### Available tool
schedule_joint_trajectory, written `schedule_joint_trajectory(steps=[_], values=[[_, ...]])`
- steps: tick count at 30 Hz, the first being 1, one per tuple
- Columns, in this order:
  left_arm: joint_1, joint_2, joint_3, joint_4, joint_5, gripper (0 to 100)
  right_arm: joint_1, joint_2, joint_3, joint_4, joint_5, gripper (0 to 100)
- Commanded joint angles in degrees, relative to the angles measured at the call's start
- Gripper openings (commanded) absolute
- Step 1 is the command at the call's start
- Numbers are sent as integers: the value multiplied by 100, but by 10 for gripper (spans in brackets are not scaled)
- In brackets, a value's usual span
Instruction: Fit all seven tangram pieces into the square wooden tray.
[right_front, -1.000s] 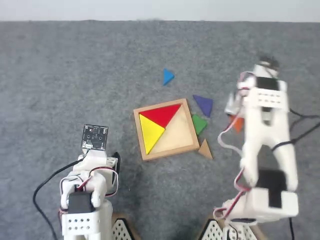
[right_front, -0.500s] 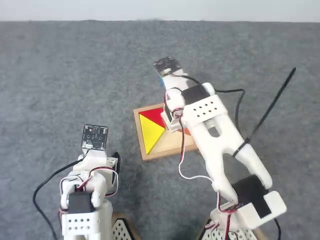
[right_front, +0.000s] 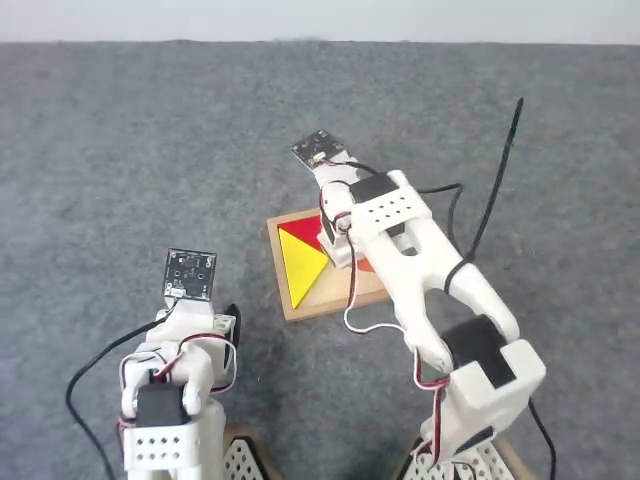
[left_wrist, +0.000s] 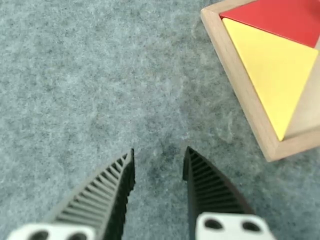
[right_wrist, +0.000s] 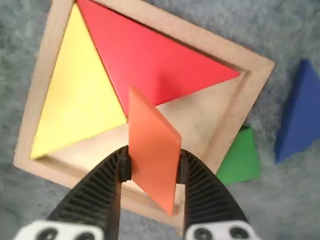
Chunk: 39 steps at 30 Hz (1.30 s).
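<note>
The square wooden tray (right_front: 318, 306) lies mid-table with a yellow triangle (right_front: 302, 265) and a red triangle (right_front: 306, 232) fitted in it. My right arm stretches over the tray's right half and hides it in the high view. In the right wrist view my right gripper (right_wrist: 152, 165) is shut on an orange parallelogram (right_wrist: 152, 145), held flat just above the tray's bare floor (right_wrist: 210, 115), below the red triangle (right_wrist: 150, 65) and beside the yellow triangle (right_wrist: 75, 110). My left gripper (left_wrist: 159, 155) stands open over bare carpet, left of the tray corner (left_wrist: 272, 150).
A green piece (right_wrist: 241, 161) and a blue piece (right_wrist: 300, 115) lie on the carpet just outside the tray's right side. Grey carpet covers the whole table. The left arm's base sits at the front left, the right arm's base at the front right.
My right arm swung from the table's right side over to the tray with the orange piece, then shifted slightly left. The left arm has not moved.
</note>
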<state>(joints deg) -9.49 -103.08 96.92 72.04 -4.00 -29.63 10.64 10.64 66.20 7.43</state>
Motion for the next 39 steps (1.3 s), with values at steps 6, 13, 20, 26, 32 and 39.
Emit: schedule_joint_trajectory(steps=[6, 13, 20, 26, 32, 39], values=[[18, -158, -48, 53, -35, 153, 426, -136, -237, -48, -2822, 6], [18, -158, -48, 53, -35, 153, 462, -136, -246, 31, -3508, 6], [18, -158, -48, 53, -35, 153, 664, -84, -237, -198, -4369, 6], [18, -158, -48, 53, -35, 153, 760, -75, -211, -215, -4580, 6], [18, -158, -48, 53, -35, 153, 681, -66, -202, -242, -4589, 6], [18, -158, -48, 53, -35, 153, 523, 13, -202, -268, -4545, 6]])
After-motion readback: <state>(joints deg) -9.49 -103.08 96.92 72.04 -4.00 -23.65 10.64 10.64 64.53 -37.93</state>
